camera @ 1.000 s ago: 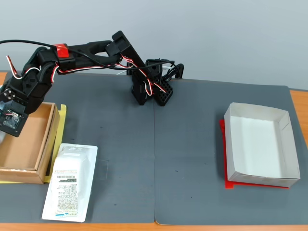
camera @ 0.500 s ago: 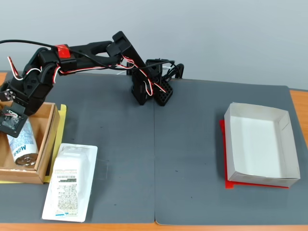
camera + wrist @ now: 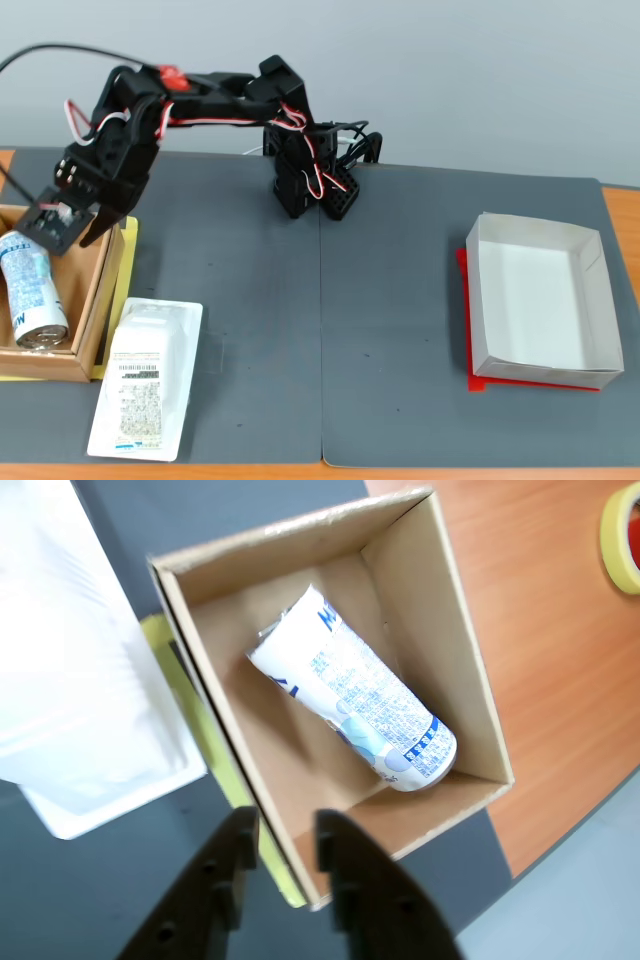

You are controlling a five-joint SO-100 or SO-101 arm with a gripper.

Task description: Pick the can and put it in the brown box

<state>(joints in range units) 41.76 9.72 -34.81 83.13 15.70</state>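
So the can (image 3: 352, 704) is lying on its side inside the brown box (image 3: 448, 660), flat on the floor of it, and in the wrist view its long axis runs diagonally from upper left to lower right, with the lower-right end tucked close to a corner. In the fixed view it's at the far left of the table (image 3: 400, 300), silver end (image 3: 42, 332) pointing toward the camera. It's a slim white can with light-blue patterning and blue lettering, no dents that I can make out. The gripper (image 3: 283, 842) sits above the box's near rim, clear of the can, which lies up and a bit right of the fingertips in the wrist view. The two fingers have a narrow gap between them and nothing in it, so basically empty-handed. To me the drop looks done, just pulling away right.
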